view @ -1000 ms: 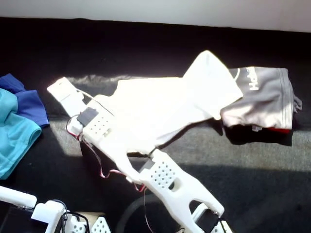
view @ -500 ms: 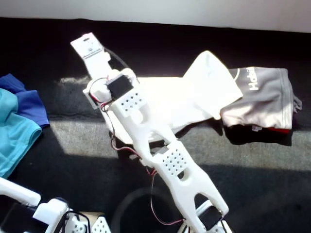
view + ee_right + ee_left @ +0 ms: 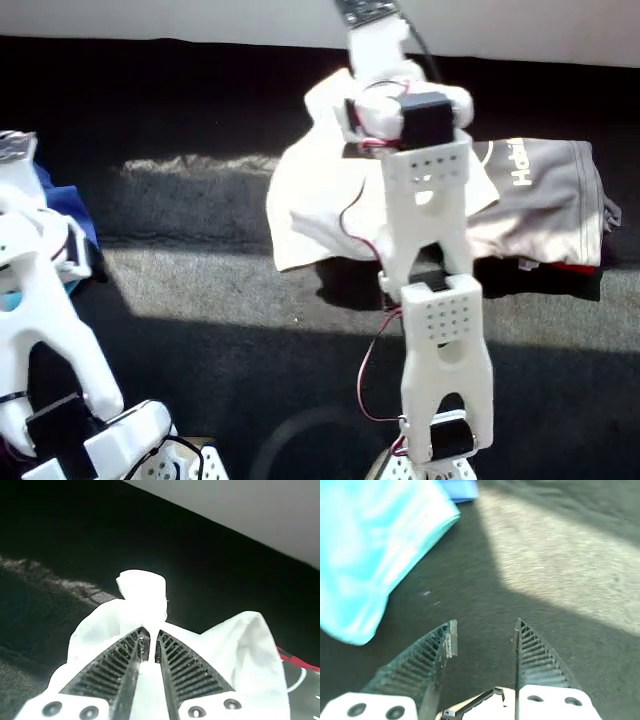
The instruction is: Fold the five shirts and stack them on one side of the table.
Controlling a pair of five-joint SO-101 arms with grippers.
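Observation:
A white shirt (image 3: 320, 200) lies bunched at the table's far centre, one part lifted. My right gripper (image 3: 149, 637) is shut on a tuft of this white shirt (image 3: 142, 590); in the high view the right arm (image 3: 430, 230) stretches up the middle to it. A folded grey shirt (image 3: 550, 200) lies just right of the white one. My left gripper (image 3: 482, 625) is open over bare dark table, beside a turquoise shirt (image 3: 370, 555) and a blue shirt (image 3: 460, 487). The left arm (image 3: 40, 300) stands at the left edge, partly covering the blue shirt (image 3: 88, 228).
The black table cloth (image 3: 200, 330) is bare in the middle and front. A pale wall (image 3: 200, 15) runs along the far edge. Red and black cables (image 3: 365, 370) hang beside the right arm.
The right arm swung from the left to the far centre, dragging the white shirt's left side over toward the right. The left arm moved further into view at the left.

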